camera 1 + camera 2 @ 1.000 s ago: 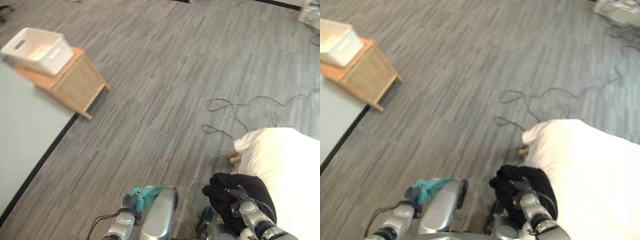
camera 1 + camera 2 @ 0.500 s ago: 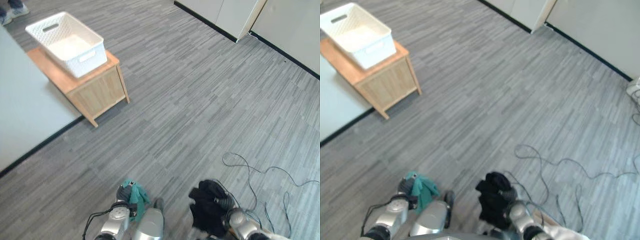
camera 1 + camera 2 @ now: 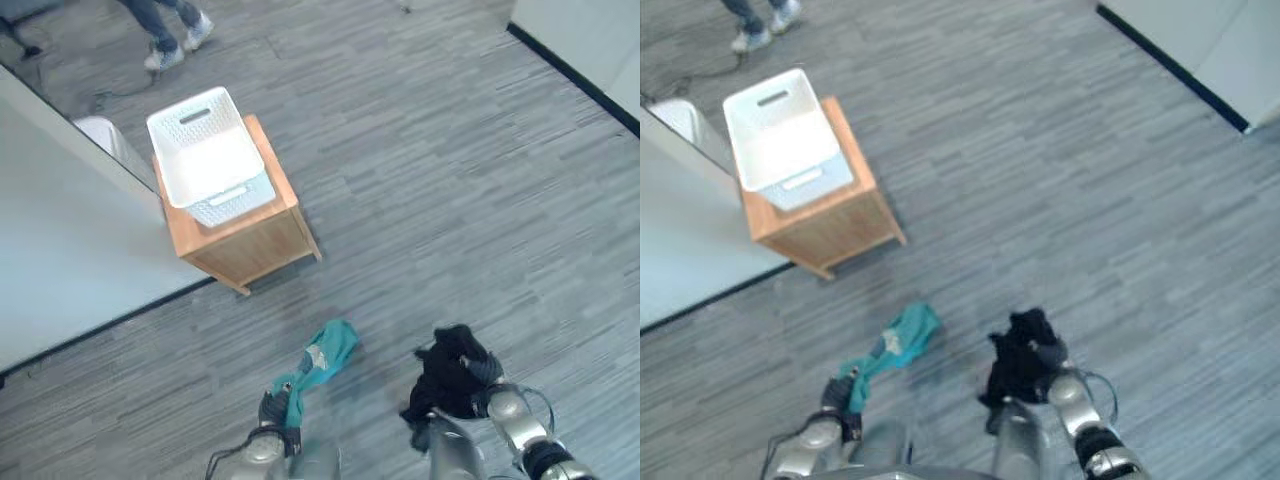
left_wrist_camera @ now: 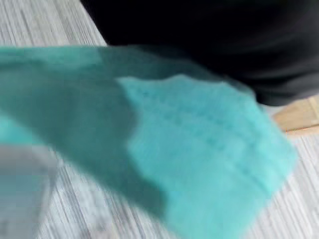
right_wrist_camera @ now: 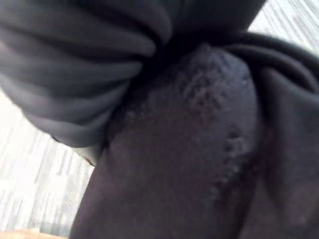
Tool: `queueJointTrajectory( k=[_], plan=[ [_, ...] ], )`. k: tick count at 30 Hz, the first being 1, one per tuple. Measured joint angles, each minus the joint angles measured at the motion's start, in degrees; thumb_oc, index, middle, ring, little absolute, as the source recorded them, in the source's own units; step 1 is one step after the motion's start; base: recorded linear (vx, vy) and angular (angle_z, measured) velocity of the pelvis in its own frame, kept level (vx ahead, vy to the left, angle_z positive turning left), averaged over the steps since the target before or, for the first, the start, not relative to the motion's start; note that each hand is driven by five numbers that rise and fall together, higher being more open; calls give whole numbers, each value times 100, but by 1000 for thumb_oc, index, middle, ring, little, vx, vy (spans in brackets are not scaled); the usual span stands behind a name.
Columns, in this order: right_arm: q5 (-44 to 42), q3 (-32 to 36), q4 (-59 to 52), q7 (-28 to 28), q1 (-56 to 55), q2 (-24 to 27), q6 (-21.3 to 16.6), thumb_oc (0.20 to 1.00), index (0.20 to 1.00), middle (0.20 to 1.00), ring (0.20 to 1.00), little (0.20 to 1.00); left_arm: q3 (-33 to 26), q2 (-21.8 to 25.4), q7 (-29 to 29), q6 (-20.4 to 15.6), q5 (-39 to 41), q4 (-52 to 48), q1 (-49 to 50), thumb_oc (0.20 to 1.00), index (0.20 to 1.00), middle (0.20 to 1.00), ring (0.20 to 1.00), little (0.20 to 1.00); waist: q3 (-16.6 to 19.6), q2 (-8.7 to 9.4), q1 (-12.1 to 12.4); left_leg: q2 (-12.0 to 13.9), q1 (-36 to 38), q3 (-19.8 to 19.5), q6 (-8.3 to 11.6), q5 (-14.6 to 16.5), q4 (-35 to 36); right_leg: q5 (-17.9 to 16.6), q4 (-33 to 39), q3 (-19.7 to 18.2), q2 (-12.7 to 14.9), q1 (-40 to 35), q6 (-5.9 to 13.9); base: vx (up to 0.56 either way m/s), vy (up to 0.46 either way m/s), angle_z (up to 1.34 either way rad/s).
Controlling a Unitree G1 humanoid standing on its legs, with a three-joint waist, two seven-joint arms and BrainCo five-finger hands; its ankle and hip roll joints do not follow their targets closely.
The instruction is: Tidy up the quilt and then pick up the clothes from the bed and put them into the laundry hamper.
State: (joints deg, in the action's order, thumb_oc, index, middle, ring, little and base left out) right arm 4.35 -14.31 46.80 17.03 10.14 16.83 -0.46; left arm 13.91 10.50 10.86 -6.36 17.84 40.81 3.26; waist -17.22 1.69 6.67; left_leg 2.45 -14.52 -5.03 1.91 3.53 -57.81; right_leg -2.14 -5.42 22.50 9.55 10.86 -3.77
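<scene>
1. The left hand (image 3: 272,412) sits at 6 o'clock in the head views, its fingers clenched on one end of a teal garment (image 3: 322,357). The rest of the cloth trails toward 12 o'clock, off the floor (image 3: 450,180), so it looks swung out rather than hanging straight.
2. The right hand (image 3: 487,372) comes in at about 5 o'clock with a black garment (image 3: 447,377) bunched over it. The cloth hides the fingers, so I cannot tell how they are set. Since the bundle stays up off the floor, it is probably gripped.
3. Each wrist view shows its own cloth close against the camera: teal on the left, dark folds on the right.
4. The hamper (image 3: 210,158) is a white slotted basket at about 11 o'clock. It stands on a small wooden cabinet (image 3: 250,235) beside a pale wall (image 3: 70,250), and holds no clothes yet.
5. Both garments are well apart from the hamper, one to each hand, likely so that a single trip carries both.
6. A person's legs (image 3: 165,25) show at 11 o'clock, beyond the hamper.
7. Judged from this, the carry is under way. Next the robot must close on the cabinet and lift each hand over the rim.
</scene>
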Motion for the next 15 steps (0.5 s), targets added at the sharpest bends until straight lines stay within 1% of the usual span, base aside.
queueJointTrajectory(
  k=[1,2,3,4,5,6,7,8,9,10,11,12,13,14,15],
  plan=[
    [1,-36,7,25,72,-60,15,200,200,200,200,200,-28,125,-4,-69,-3,-106,-3,200,200,200,200,200,-96,181,192,-2,-264,425,-117,189,-24,14,215,-25,-13,-245,85,371,-22,4],
    [3,-208,42,37,140,-104,4,200,200,200,200,200,-78,314,1,-121,143,-236,12,200,200,200,200,200,-145,387,309,62,-637,829,-97,388,414,-138,520,80,-158,-662,237,562,7,2],
    [4,-216,-83,37,139,-123,-31,200,200,200,200,200,-160,453,17,-94,147,-289,31,200,200,200,200,200,-145,371,458,123,-1107,1061,-96,422,1143,139,837,265,-434,-1245,373,552,49,10],
    [3,-248,-164,38,96,-107,-62,200,200,200,200,200,-271,477,53,-83,150,-350,114,200,200,200,200,200,-130,349,490,169,-1145,1428,-171,355,2133,302,1003,358,-625,-1551,387,898,-22,-13],
    [2,-303,-181,40,138,-111,-120,200,200,200,200,200,-280,519,65,-68,148,-391,350,200,200,200,200,200,-84,222,622,151,-1267,1764,-293,-24,3416,632,1002,439,-792,-1930,553,1025,-8,-30],
    [-266,-277,-365,-347,58,237,-10,200,200,200,200,200,-291,425,-7,21,152,-369,461,200,200,200,200,200,-72,161,524,50,-1325,2102,-391,-199,3908,917,1001,443,-885,-2208,833,1021,20,11],
    [-321,46,-809,-337,-443,593,-54,200,200,200,200,200,-605,218,-5,42,157,-309,528,200,200,200,200,200,107,-69,468,-56,-1200,2907,-479,-269,4575,1206,990,663,-981,-2635,1079,500,99,87],
    [-318,293,-1022,-185,-917,724,-89,200,200,200,200,200,-636,206,55,66,172,-227,582,200,200,200,200,200,244,-47,421,-165,-939,3104,-1619,-1025,4738,1370,769,862,-1033,-2883,1148,370,176,138],
    [-320,320,-1019,-175,-1198,603,-47,200,200,200,200,200,-643,322,62,92,173,-109,512,200,200,200,200,200,376,286,380,-405,-806,3059,-1749,-811,4807,1410,326,1050,-813,-2830,1171,378,215,118],
    [-314,293,-1024,-200,-1304,494,-23,200,200,200,200,200,-664,411,63,106,174,-151,513,200,200,200,200,200,472,469,356,-522,-694,2878,-1736,-781,4990,1285,-203,1101,-673,-2608,1151,544,256,106],
    [-266,181,-1257,-291,-1459,297,-38,200,200,200,200,200,-664,586,35,119,170,-132,486,200,200,200,200,200,404,641,324,-643,-286,2556,-1692,-763,5334,1065,-1265,1035,-539,-2383,1322,488,213,83],
    [-206,205,-1387,-320,-1598,250,-75,200,200,200,200,200,-703,575,37,149,161,21,387,200,200,200,200,200,410,671,289,-704,-146,2274,-1587,-716,5327,953,-1876,1049,-465,-2268,1507,300,132,148],
    [-195,218,-1506,-358,-1817,209,-109,200,200,200,200,200,-724,556,46,198,158,166,270,200,200,200,200,200,417,666,172,-841,232,1818,-1578,-578,5343,951,-2758,1042,-295,-2072,1516,128,79,150],
    [-190,217,-1488,-362,-1754,205,-131,200,200,200,200,200,-707,551,47,196,150,87,321,200,200,200,200,200,406,594,122,-793,585,1692,-1542,-594,5489,1125,-3353,928,-136,-1654,1233,0,0,136],
    [-190,215,-1479,-361,-1573,245,-184,200,200,200,200,200,-719,580,55,168,130,14,328,200,200,200,200,200,399,449,155,-628,771,1718,-1542,-594,5468,1288,-3420,844,88,-979,1061,0,0,78]
  ],
)
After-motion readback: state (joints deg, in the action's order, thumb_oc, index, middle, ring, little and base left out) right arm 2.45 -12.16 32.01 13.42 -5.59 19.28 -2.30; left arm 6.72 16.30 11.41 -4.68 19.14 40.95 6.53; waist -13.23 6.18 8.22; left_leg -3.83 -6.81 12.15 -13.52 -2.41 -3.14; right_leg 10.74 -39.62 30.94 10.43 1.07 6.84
